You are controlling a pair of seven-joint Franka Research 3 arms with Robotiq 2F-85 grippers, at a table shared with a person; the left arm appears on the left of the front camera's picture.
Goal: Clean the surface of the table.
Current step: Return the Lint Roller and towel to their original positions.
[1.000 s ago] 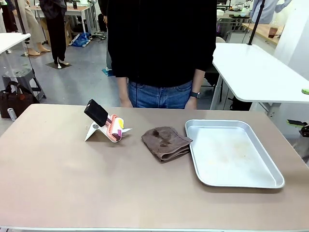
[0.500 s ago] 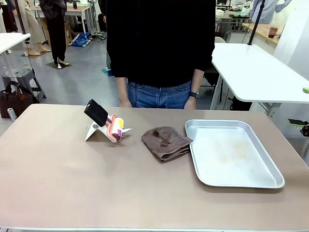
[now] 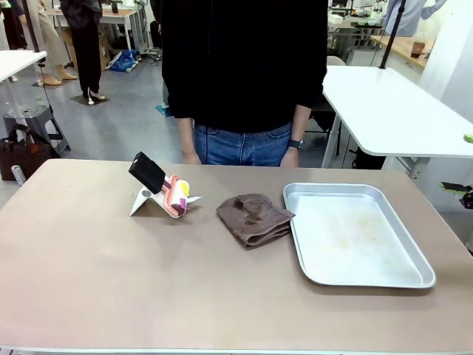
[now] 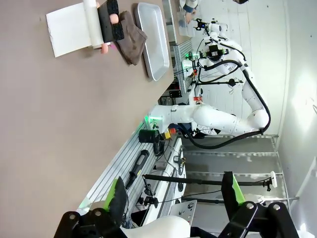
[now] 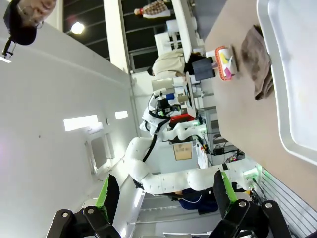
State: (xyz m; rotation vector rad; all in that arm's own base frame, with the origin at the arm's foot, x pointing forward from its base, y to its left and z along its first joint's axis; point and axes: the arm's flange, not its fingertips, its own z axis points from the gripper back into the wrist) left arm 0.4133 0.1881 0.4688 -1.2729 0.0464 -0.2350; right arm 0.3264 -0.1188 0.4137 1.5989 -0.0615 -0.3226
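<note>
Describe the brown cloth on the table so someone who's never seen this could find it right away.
Start at the large taupe-brown table and find the silver rectangular metal tray on its right half. Lying against that tray's left rim is the crumpled, folded brown cloth. It's the only soft, dark fabric item; the black-and-pink object on a white stand further left is rigid and upright.

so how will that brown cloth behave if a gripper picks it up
The cloth lies folded in soft, rumpled layers, so it will likely be floppy and unfold or droop when lifted. It looks thin, so probably light. Pushed across the table, it would likely bunch up rather than slide whole, perhaps against the tray beside it.
</note>
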